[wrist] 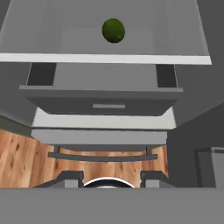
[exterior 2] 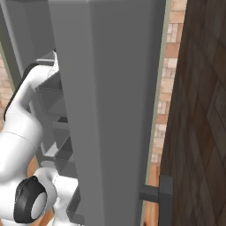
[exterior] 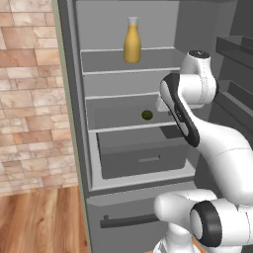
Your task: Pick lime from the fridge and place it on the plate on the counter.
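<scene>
Lime point(exterior: 147, 115) sits untouched on the fridge point(exterior: 74, 99) middle shelf point(exterior: 133, 127), above the grey drawer point(exterior: 141, 158) and below the shelf holding the yellow-orange bottle point(exterior: 132, 42). Gripper point(wrist: 110, 177) hangs well short of it out in front of the open fridge, fingers point(wrist: 70, 178) spread apart with nothing between them. Nothing is done yet by my read: reach, grasp, carry and set-down on the plate all remain.
</scene>
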Tool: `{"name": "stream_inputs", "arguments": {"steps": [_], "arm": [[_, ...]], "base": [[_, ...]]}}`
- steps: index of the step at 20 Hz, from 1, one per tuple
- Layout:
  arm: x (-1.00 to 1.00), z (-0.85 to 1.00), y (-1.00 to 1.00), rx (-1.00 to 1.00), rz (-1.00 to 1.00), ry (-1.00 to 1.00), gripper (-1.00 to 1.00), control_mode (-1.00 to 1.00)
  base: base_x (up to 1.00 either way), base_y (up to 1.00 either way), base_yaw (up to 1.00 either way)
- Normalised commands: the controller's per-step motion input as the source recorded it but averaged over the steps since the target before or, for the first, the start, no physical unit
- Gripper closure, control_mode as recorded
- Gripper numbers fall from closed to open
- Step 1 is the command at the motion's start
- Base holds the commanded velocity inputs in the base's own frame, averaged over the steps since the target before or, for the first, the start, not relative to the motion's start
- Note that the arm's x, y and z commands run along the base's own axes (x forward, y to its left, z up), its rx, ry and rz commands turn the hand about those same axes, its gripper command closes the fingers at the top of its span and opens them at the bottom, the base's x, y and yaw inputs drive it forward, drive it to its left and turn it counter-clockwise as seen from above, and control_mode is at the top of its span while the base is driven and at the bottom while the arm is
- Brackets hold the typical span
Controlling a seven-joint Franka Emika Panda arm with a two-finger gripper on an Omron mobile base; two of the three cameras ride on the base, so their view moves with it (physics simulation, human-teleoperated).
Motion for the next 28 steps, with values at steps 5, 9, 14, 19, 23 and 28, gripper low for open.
{"name": "stream_inputs", "arguments": {"steps": [5,9,14,19,23,28], "arm": [[0.0,-0.01,0.0,0.0,0.0,0.06,-1.0,-1.0],[-0.04,-0.11,0.0,0.0,0.0,0.07,-1.0,-1.0],[-0.14,-0.12,0.02,0.02,0.0,0.04,-1.0,-1.0],[0.02,-0.16,0.12,0.0,0.0,0.03,-1.0,-1.0],[0.26,-0.26,0.17,0.0,0.0,0.01,-1.0,-1.0],[0.82,-0.4,0.11,0.0,0.0,0.07,-1.0,-1.0]], "base": [[0.0,0.0,0.0],[0.0,0.0,0.0],[0.0,0.0,0.0],[0.0,0.0,0.0],[0.0,0.0,0.0],[0.0,0.0,0.0]]}}
